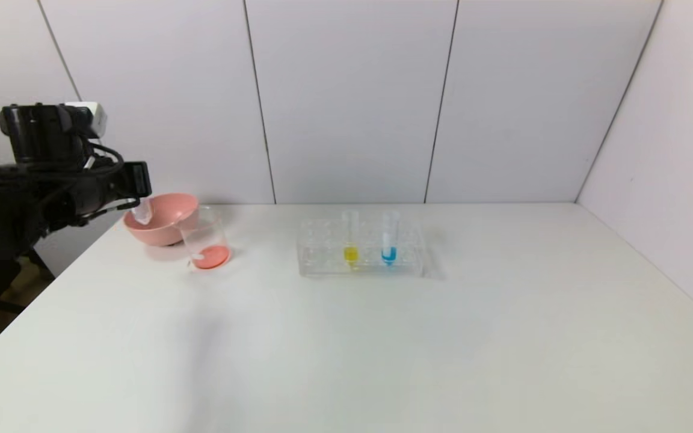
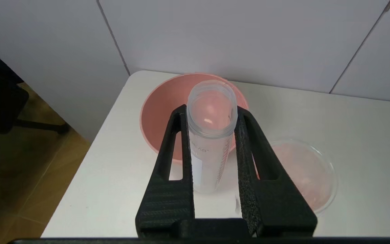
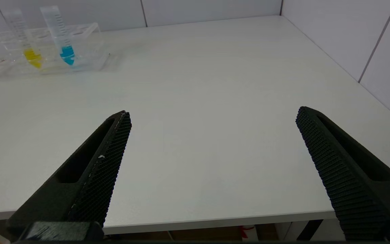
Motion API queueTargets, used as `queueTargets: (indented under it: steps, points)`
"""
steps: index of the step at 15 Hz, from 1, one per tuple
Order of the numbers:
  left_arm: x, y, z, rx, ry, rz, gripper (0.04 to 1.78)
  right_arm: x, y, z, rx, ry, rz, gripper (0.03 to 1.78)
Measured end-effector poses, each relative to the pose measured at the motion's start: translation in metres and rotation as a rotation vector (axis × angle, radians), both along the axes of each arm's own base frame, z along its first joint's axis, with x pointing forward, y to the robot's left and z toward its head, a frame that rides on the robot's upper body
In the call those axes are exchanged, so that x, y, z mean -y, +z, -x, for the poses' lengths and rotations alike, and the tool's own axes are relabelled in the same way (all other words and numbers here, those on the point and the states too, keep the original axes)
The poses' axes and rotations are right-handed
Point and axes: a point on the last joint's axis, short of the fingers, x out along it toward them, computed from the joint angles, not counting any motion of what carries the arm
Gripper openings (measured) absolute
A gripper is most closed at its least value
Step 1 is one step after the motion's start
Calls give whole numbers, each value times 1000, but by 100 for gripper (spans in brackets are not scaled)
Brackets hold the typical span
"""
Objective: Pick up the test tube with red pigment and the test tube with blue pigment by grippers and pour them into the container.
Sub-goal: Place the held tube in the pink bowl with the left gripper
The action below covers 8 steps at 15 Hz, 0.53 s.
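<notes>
My left gripper [image 1: 137, 204] is shut on a clear test tube [image 1: 142, 211] that looks empty and holds it in the air over the pink bowl [image 1: 163, 219]. In the left wrist view the gripper [image 2: 211, 109] grips the tube [image 2: 210, 142] with its open mouth facing up toward the camera. The beaker [image 1: 205, 240] stands next to the bowl with orange-red liquid in its bottom; it also shows in the left wrist view [image 2: 303, 176]. The blue tube [image 1: 389, 237] stands upright in the clear rack [image 1: 322, 258]. My right gripper [image 3: 213, 112] is open and empty above the table's near edge, out of the head view.
A tube with yellow liquid [image 1: 351, 240] stands in the rack beside the blue one; both show in the right wrist view, yellow [image 3: 29, 51] and blue [image 3: 63, 40]. The white table [image 1: 382, 349] meets walls at the back and right. Its left edge drops off by the bowl.
</notes>
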Motion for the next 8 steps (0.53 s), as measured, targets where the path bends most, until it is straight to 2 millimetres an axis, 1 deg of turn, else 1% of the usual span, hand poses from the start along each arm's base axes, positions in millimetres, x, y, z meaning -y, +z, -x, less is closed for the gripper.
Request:
queueTargets:
  steps: [2,4,6,8]
  points:
    - [-1,-9,19,120,15,-2,39,0,0,0,0,0,0,177]
    - [-1,-6,32,245,25,-3,39,0,0,0,0,0,0,177]
    - [-2,-5,34,276,30,-2,39,0,0,0,0,0,0,177]
    - [-4,-9,26,268,37,0,39,0,0,0,0,0,0,177]
